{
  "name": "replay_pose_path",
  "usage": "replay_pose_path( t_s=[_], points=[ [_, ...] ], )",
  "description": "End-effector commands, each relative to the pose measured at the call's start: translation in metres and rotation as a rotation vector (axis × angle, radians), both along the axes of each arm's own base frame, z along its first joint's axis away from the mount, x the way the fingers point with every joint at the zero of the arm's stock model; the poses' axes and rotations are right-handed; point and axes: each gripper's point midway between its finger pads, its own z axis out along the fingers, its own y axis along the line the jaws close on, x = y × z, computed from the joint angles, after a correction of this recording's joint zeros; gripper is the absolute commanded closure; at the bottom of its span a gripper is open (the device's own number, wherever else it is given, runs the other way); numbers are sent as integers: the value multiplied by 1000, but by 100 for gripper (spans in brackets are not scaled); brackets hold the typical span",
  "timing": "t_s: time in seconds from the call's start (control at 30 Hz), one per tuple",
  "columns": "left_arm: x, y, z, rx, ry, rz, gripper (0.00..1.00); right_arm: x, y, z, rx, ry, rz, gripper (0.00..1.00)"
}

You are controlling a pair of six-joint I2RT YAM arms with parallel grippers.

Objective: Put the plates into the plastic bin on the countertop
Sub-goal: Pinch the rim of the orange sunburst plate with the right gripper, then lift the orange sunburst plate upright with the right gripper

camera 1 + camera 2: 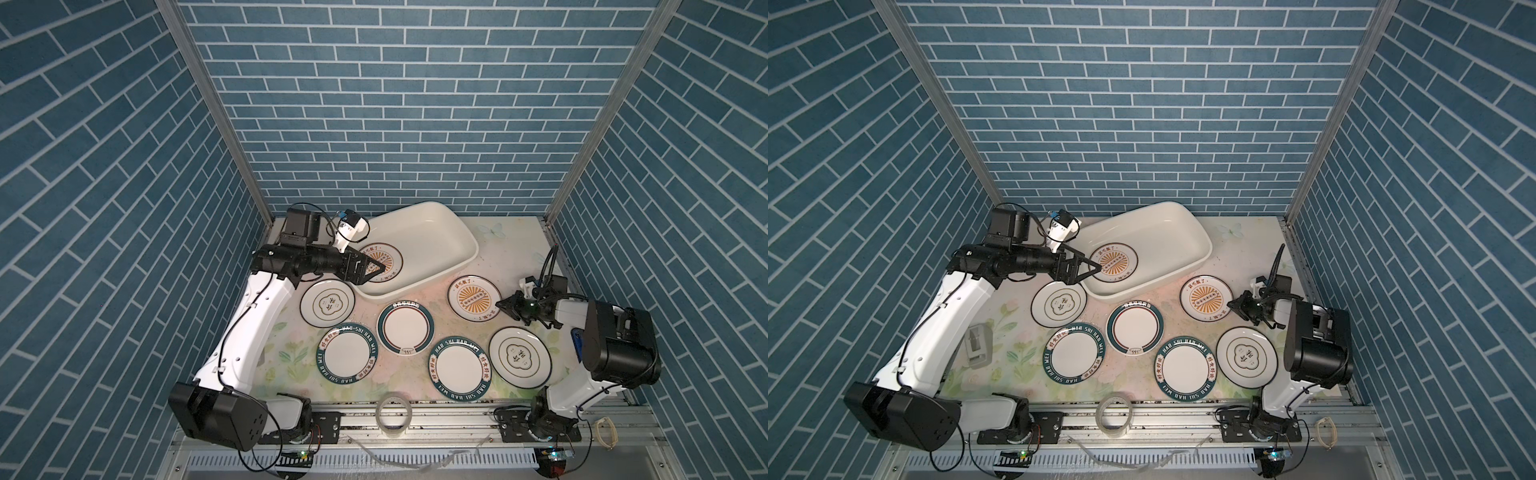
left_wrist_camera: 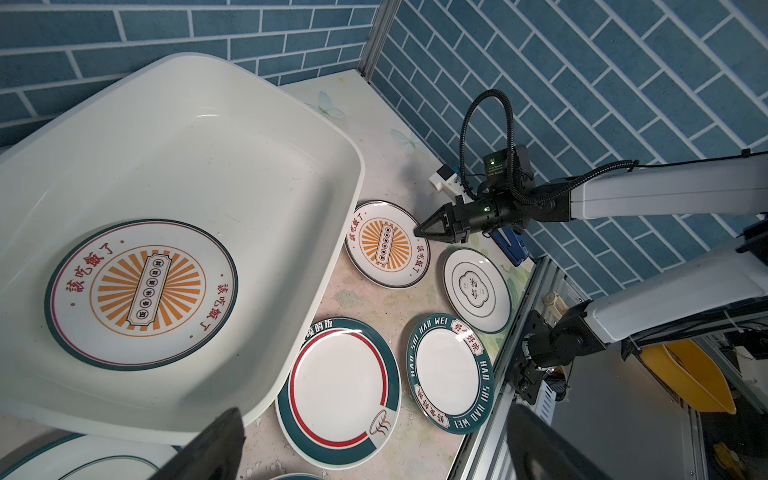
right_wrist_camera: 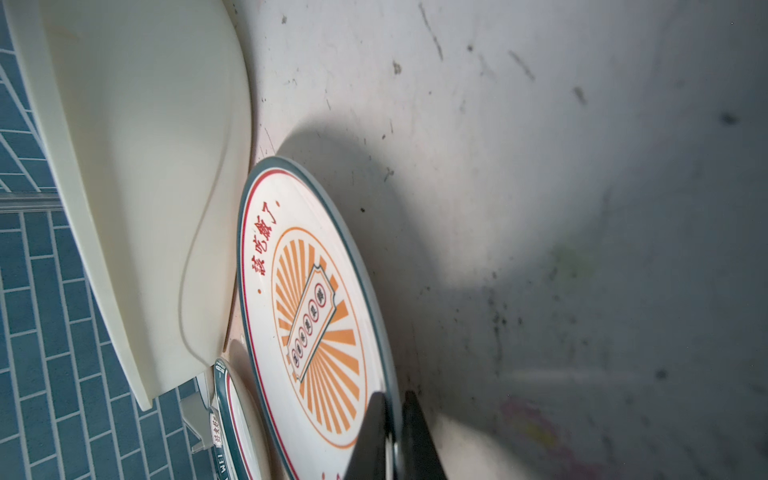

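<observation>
Plates [image 1: 1185, 368], seven in all, are round, shallow and glossy white with thin dark-green edges. One sunburst plate [image 1: 384, 262], with orange rays around a ticket-shaped label and red characters, lies flat on the floor of the plastic bin [image 1: 428, 241], at its left end. The bin is a smooth, shiny white tub, rectangular with rounded corners and a flared rim, set askew at the back of the worktop [image 1: 494, 253].

Six plates lie on the worktop in front of the bin. A second sunburst plate [image 1: 474, 298] is near its right front corner. A red-ringed plate [image 1: 405, 326] lies just beside its long front wall, and a flower-emblem plate [image 1: 327, 307] just beside its left front corner. Farther from the bin are one lettered plate [image 1: 348, 357], the other lettered plate [image 1: 460, 368] and a far flower-emblem plate [image 1: 519, 357].

The worktop is matte, printed with pale flowers, and flecked with dark scuffs in the right wrist view.

The left hand [image 1: 376, 269], black with tapered triangular fingers, hovers over the bin's left end, spread wide and holding nothing. The right hand [image 1: 502, 302] is pinched tight on the rim of the second sunburst plate, on the side away from the bin. Whether that edge is raised I cannot tell.
</observation>
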Motion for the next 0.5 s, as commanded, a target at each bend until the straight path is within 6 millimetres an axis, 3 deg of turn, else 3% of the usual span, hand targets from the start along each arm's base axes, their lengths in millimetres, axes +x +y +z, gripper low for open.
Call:
replay_pose_path(
  t_s=[0.0,0.47],
  points=[
    [-5,-3,6,-18,-16,-19,1,-2,-7,1,-37,19,-22,100],
    [-3,-5,10,-43,-2,-19,0,-11,-9,52,-65,-62,-59,100]
  ],
)
